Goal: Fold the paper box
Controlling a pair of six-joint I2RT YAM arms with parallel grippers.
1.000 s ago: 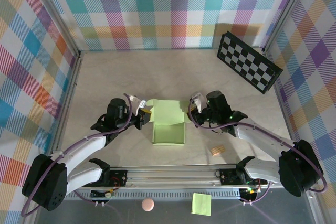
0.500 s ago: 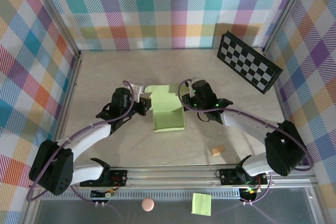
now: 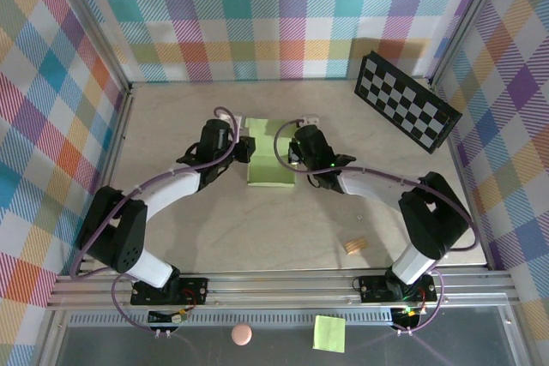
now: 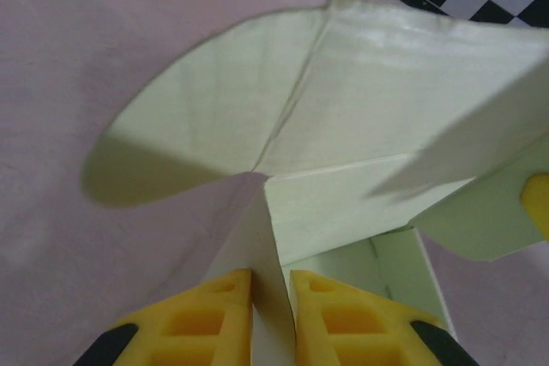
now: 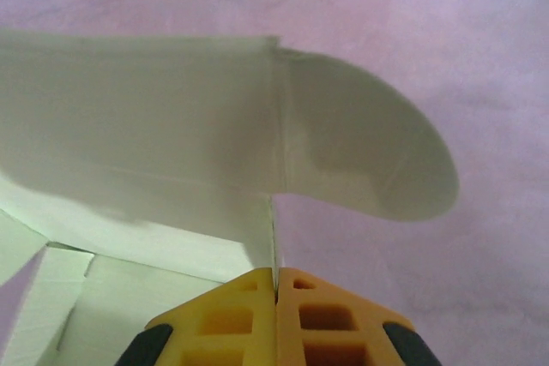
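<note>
The paper box (image 3: 271, 169) is a pale lime-green card, partly folded up, lying mid-table between both arms. My left gripper (image 3: 246, 150) straddles its left side wall; in the left wrist view the yellow fingers (image 4: 206, 319) stand slightly open around that upright wall (image 4: 262, 255), with a rounded flap (image 4: 197, 139) spread on the table beyond. My right gripper (image 3: 292, 153) is shut on the right side wall (image 5: 262, 233), whose edge runs into the closed fingertips (image 5: 275, 285). Another rounded flap (image 5: 369, 160) lies flat past it.
A black-and-white checkerboard (image 3: 405, 100) leans at the back right. A small wooden block (image 3: 353, 246) lies near the front right. On the front ledge rest a bright green sticky note (image 3: 329, 333) and a pink ball (image 3: 242, 334). Plaid walls surround the table.
Both grippers have carried the box away from the arm bases toward the back of the table, with their fingers astride its side walls. The box now looks shorter from above.
</note>
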